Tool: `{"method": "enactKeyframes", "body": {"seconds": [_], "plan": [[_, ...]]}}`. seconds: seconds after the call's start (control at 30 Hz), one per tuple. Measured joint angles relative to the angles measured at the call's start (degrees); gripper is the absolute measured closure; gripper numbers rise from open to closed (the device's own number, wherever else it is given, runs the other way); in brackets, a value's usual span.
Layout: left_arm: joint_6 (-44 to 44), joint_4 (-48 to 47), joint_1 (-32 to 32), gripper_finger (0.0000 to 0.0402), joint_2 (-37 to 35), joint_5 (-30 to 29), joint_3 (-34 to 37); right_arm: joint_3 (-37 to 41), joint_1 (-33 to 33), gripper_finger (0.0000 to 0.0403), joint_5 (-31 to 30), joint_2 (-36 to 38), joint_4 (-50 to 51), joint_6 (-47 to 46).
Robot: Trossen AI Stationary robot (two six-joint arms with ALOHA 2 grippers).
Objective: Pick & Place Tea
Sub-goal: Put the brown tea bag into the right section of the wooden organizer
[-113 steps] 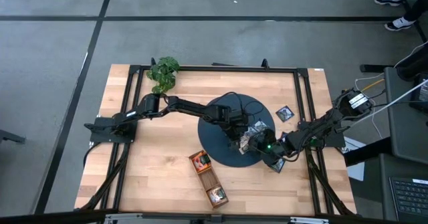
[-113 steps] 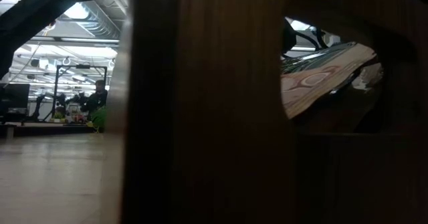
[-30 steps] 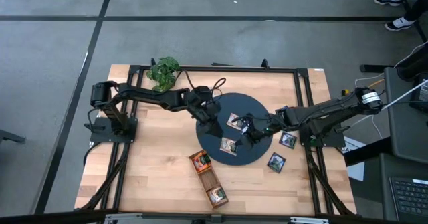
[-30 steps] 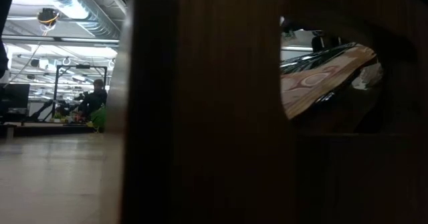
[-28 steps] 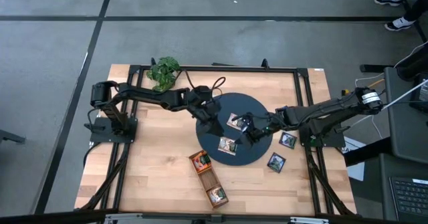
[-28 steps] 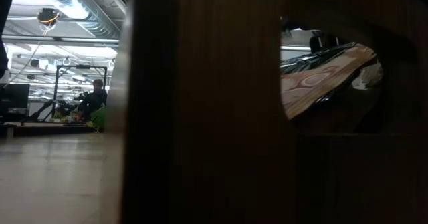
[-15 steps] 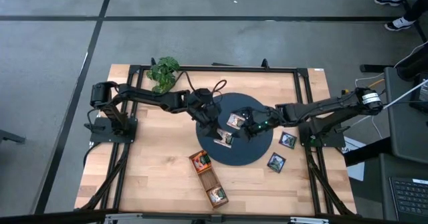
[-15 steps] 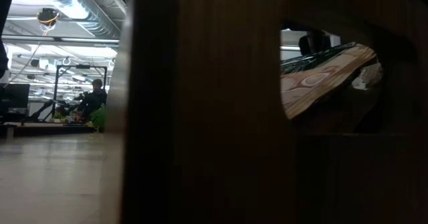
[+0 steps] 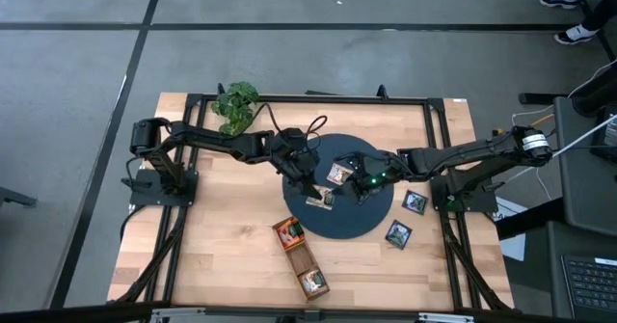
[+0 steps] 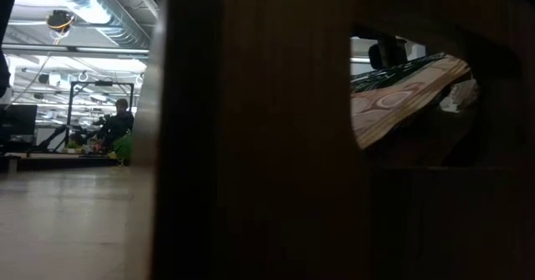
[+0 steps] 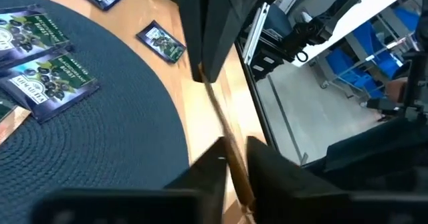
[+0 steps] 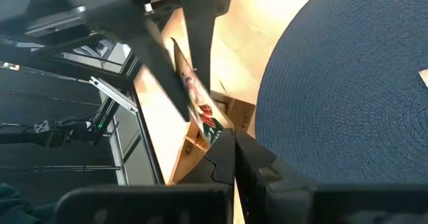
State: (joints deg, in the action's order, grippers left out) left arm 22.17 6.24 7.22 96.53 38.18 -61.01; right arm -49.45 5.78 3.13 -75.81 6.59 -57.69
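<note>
The tea sachet (image 9: 319, 200), orange with green print, stands on edge over the near-left rim of the round dark mat (image 9: 371, 222), between both grippers. My left gripper (image 9: 311, 190) reaches in from the left and is shut on it. My right gripper (image 9: 350, 187) reaches in from the right and is shut on its other end. Dark blue-green sachets (image 9: 337, 174) lie flat on the mat. Two more sachets (image 9: 415, 201) (image 9: 397, 232) lie on the wood right of the mat. The left wrist view shows the held sachet (image 11: 221, 127) edge-on. My left gripper pinches one end of the sachet (image 11: 227, 150) between its two fingers (image 11: 212, 174), which lie flat against both faces. The sachet stands on edge. Its lower edge is clear of the mat. My right gripper pinches the opposite end by a corner (image 12: 215, 127), only at its fingertips (image 12: 257, 158), coming from the table's right. The sachet runs from there up between the left gripper's fingers (image 12: 160, 70).
The long brown compartment tray (image 9: 299, 257) lies near the mat's near-left side, with sachets in it (image 9: 289, 230). Its wooden wall (image 10: 251, 146) blocks most of the low view. The green plant (image 9: 234, 104) stands at the far-left corner. A person (image 10: 117, 121) shows far behind.
The sachet was at my grippers, right of the mat's middle. It has been lifted well up and carried toward the table's left and far side. My right gripper has followed it toward the left. My left gripper has kept close beside it.
</note>
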Motion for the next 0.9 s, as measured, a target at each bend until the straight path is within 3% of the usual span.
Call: {"method": "enactKeyframes", "body": {"seconds": [0.07,0.27,0.47,0.57,0.73,0.9], "plan": [[0.1,-0.1,0.1,0.0387,0.0,-0.2,0.0,0.0,0.0,0.0391,-0.1,0.0,0.0,-0.4],[4.5,-0.7,0.2,0.0393,0.0,-4.2,0.0,0.0,0.9,0.036,-0.4,0.4,0.1,-3.8],[5.7,0.4,0.4,0.0394,0.0,-4.7,0.2,0.0,5.3,0.0297,-4.0,3.1,1.1,-6.6],[9.3,11.0,0.6,0.0394,-0.3,-5.7,3.9,0.0,7.2,0.0265,-9.2,4.4,3.1,-8.0],[24.6,38.0,1.4,0.0394,-0.4,-7.7,14.0,0.0,8.6,0.0229,-16.5,5.1,2.9,-8.0],[32.1,51.9,1.6,0.0394,-0.4,-11.1,20.3,0.0,8.5,0.0218,-21.0,5.1,1.7,-6.5]]}}
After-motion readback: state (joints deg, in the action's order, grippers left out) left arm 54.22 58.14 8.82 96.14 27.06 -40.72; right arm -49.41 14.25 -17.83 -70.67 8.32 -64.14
